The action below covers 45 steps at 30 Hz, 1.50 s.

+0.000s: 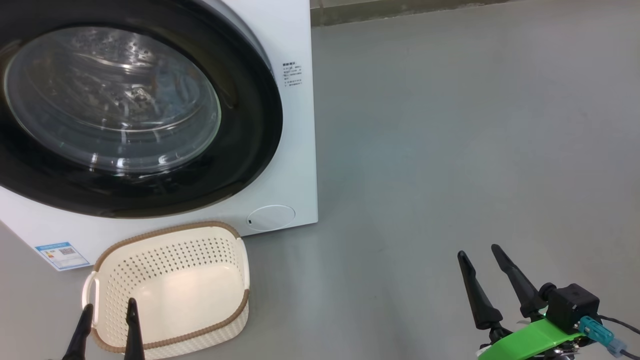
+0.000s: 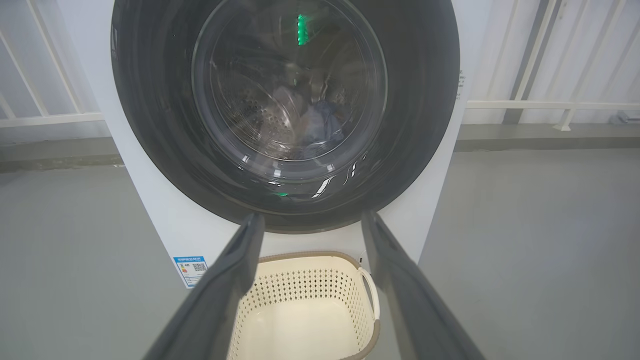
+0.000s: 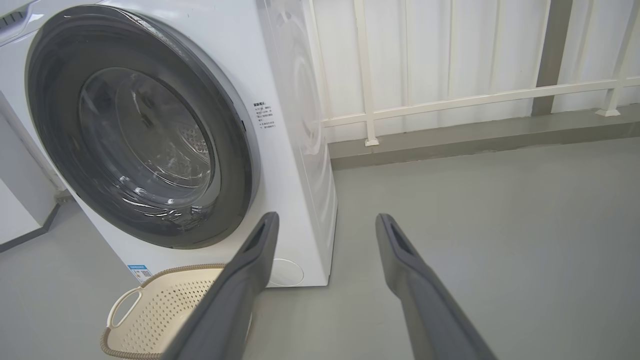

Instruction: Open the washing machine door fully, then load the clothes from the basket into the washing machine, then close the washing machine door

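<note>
Large round black-rimmed glass door (image 1: 250,125) of the big white washing machine (image 1: 302,165) sits shut. Light blue clothes (image 2: 317,125) show dimly behind it. Small cream perforated basket (image 1: 170,231), empty, on the floor (image 1: 450,125) at the machine's foot. My left pincer (image 1: 110,303), wide and empty, hovers at the basket's near rim, door straight ahead, nearer this arm; right pincer (image 1: 478,250), wide and empty, well off right. Task looks finished.
</note>
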Available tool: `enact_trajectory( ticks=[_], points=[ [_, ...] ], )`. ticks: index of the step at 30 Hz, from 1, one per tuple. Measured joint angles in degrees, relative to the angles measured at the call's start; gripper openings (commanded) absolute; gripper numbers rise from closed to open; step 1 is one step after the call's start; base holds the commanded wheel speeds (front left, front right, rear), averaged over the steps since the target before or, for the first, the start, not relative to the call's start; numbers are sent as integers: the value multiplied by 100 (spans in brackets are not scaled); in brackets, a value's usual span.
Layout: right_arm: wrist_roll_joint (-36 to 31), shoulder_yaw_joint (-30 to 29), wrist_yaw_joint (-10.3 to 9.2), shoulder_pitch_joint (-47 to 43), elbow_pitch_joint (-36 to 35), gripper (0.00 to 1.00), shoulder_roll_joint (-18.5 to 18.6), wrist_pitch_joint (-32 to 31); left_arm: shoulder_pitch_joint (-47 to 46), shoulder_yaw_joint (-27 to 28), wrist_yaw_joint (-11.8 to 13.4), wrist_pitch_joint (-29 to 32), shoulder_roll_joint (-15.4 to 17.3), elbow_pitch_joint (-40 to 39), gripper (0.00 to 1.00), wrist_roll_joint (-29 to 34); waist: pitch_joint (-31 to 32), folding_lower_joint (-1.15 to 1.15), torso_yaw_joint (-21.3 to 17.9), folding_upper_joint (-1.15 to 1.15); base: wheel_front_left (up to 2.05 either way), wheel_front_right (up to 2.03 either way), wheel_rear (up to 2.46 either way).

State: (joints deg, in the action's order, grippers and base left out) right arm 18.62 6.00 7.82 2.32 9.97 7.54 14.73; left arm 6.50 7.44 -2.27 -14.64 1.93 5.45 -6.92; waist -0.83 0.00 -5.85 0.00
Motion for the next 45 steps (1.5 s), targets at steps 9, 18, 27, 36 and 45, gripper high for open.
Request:
enact_trajectory(
  ticks=[9, 18, 27, 36, 45],
  points=[
    [-52, -120, 0, -5, -51, 100, -54, 0, 65, -65, 99, 0, 1, -30, 100, -38, -23, 0, 56, 0, 0, 0, 0],
    [-88, -145, 0, -10, -31, 100, -69, 0, 64, -116, 178, 0, 2, -29, 100, -48, -33, 0, 129, 0, 0, 0, 0],
    [-89, -146, 0, -17, 21, 100, -65, 0, 63, -216, 253, 0, 3, -26, 100, -100, -36, 0, 274, 0, 0, 0, 0],
    [-89, -145, 0, -17, 26, 100, -67, 0, 63, -259, 263, 0, 4, -25, 100, -109, -85, 0, 397, 0, 0, 0, 0],
    [-89, -145, 0, -17, 47, 100, -67, 0, 62, -291, 303, 0, 4, -5, 100, -115, -65, 0, 455, 0, 0, 0, 0]
  ],
)
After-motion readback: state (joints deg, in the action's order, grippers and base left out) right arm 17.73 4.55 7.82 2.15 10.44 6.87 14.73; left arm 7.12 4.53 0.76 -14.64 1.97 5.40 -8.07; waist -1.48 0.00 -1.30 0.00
